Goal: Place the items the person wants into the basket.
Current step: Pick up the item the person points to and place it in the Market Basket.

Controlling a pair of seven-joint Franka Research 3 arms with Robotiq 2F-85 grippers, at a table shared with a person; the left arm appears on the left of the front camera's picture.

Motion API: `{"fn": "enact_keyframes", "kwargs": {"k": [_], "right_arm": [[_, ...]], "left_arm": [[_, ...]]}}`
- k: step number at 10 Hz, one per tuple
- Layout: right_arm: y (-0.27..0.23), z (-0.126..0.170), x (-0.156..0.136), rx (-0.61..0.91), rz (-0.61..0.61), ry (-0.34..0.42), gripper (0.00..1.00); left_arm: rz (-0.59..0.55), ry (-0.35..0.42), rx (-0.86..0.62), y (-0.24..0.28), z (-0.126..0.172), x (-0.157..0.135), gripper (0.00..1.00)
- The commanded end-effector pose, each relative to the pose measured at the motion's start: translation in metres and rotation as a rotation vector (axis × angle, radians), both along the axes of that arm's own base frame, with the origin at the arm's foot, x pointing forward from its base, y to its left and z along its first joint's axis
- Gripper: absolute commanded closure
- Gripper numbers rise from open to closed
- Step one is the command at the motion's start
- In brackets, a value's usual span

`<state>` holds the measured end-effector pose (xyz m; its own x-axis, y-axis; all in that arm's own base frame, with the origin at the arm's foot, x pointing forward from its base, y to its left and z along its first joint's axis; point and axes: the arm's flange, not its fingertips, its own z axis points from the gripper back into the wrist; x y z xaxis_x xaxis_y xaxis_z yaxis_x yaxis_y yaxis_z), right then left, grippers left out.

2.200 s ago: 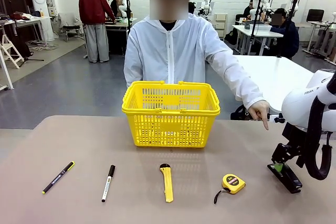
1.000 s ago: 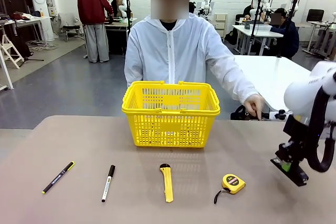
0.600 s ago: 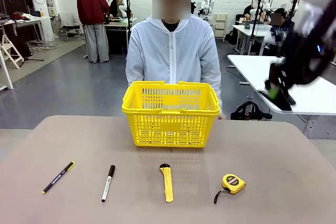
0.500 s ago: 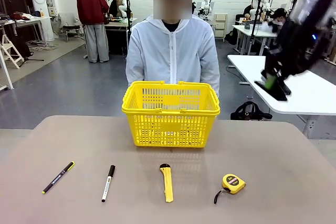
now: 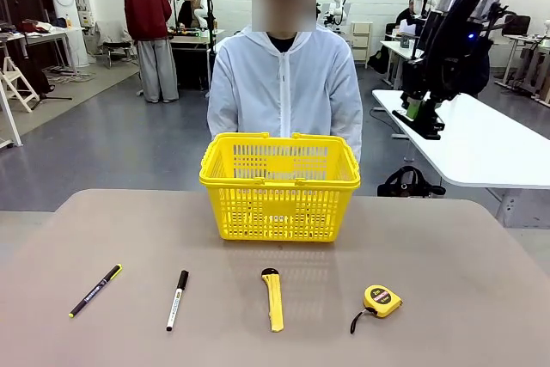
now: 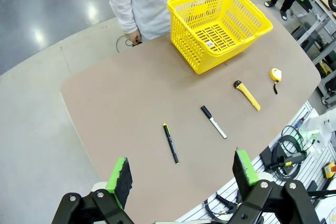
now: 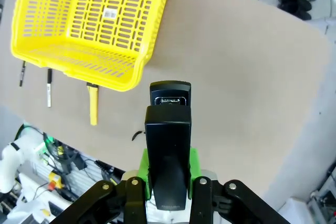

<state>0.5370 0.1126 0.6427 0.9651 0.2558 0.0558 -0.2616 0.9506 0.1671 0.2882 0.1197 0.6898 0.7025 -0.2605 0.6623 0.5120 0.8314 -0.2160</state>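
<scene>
The yellow basket (image 5: 279, 186) (image 6: 220, 24) (image 7: 89, 24) stands at the table's far middle with nothing in it. Behind it stands the person (image 5: 284, 83) in a white coat, arms down. A black pen (image 5: 95, 290) (image 6: 170, 142) and a white marker (image 5: 177, 300) (image 6: 213, 121) lie at the front left. My left gripper (image 6: 182, 170) hangs open high above the table's near-left edge. My right gripper (image 5: 419, 118) (image 7: 168, 163) is raised high at the right, beyond the basket, and is shut on a black oblong object (image 7: 168, 129).
A yellow utility knife (image 5: 272, 299) (image 6: 247, 87) (image 7: 93, 106) lies front middle, and a yellow-and-black tape measure (image 5: 378, 302) (image 6: 275, 74) front right. A white table (image 5: 481, 148) stands behind at right. Cables (image 6: 286, 148) hang along the near edge.
My right arm lifted from low over the table's right side to high up and swung left, carrying the black object. The person's pointing hand drew back from the table's right.
</scene>
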Motion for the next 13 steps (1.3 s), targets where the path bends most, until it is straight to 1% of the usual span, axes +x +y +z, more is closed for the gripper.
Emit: {"fn": "enact_keyframes", "kwargs": {"k": [1, 3, 4, 5, 6, 7, 9, 10, 11, 12, 13], "right_arm": [[-0.007, -0.002, -0.014, 0.016, 0.004, -0.006, 0.72], [-0.007, -0.002, -0.014, 0.016, 0.004, -0.006, 0.72], [-0.004, 0.005, -0.009, 0.001, -0.007, -0.006, 0.68], [0.040, 0.004, -0.001, -0.001, 0.225, -0.064, 0.68], [0.080, -0.002, 0.012, 0.060, 0.398, -0.067, 0.68], [0.119, -0.012, 0.025, 0.139, 0.532, -0.058, 0.68], [0.165, -0.039, 0.046, 0.193, 0.692, -0.093, 0.68], [0.181, -0.056, 0.054, 0.182, 0.764, -0.105, 0.68], [0.198, -0.074, 0.062, 0.095, 0.827, -0.169, 0.68], [0.213, -0.086, 0.066, 0.016, 0.869, -0.223, 0.68], [0.224, -0.096, 0.072, -0.042, 0.904, -0.251, 0.68]], "left_arm": [[-0.020, -0.002, -0.006, 0.001, 0.001, 0.000, 0.00], [-0.020, -0.002, -0.006, 0.001, 0.001, 0.000, 0.00], [-0.020, -0.002, -0.006, 0.001, 0.001, 0.000, 0.00], [-0.020, -0.002, -0.006, 0.001, 0.001, 0.000, 0.00], [-0.020, -0.002, -0.006, 0.001, 0.001, 0.000, 0.00], [-0.020, -0.002, -0.006, 0.001, 0.001, 0.000, 0.00], [-0.020, -0.002, -0.006, 0.001, 0.001, 0.000, 0.00], [-0.020, -0.002, -0.006, 0.001, 0.001, 0.000, 0.00], [-0.020, -0.002, -0.006, 0.001, 0.001, 0.000, 0.00], [-0.020, -0.002, -0.006, 0.001, 0.001, 0.000, 0.00], [-0.020, -0.002, -0.006, 0.001, 0.001, 0.000, 0.00]]}}
